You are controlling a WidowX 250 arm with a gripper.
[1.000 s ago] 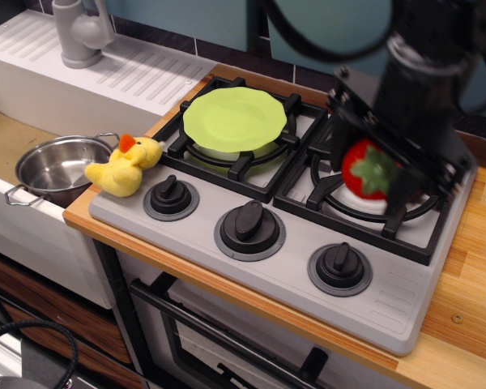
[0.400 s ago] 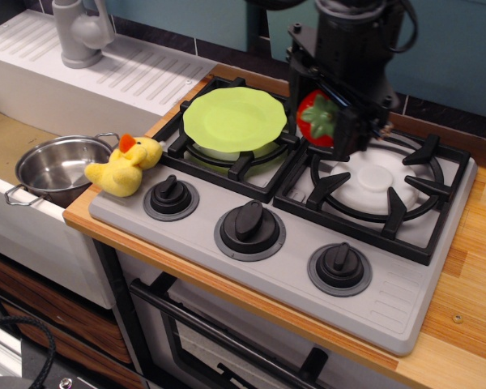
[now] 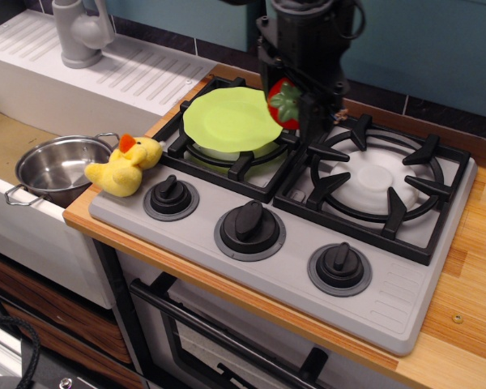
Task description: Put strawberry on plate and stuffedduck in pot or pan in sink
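My black gripper (image 3: 290, 105) is shut on the red strawberry (image 3: 284, 103) with its green cap, and holds it in the air at the right rim of the lime-green plate (image 3: 227, 117). The plate lies on the left burner. The yellow stuffed duck (image 3: 125, 166) with an orange beak lies on the stove's front left corner, leaning toward the sink. The shiny steel pot (image 3: 57, 168) stands empty in the tan sink basin (image 3: 4, 142), just left of the duck.
The right burner (image 3: 377, 182) with its black grate is bare. Three black knobs (image 3: 249, 225) line the stove front. A grey faucet (image 3: 81, 32) and ribbed white drainboard (image 3: 138, 73) lie at the back left. Wooden counter (image 3: 470, 267) runs along the right.
My gripper has carried the held strawberry from above the right burner left and back, to the right rim of the plate. The duck and pot have not moved.
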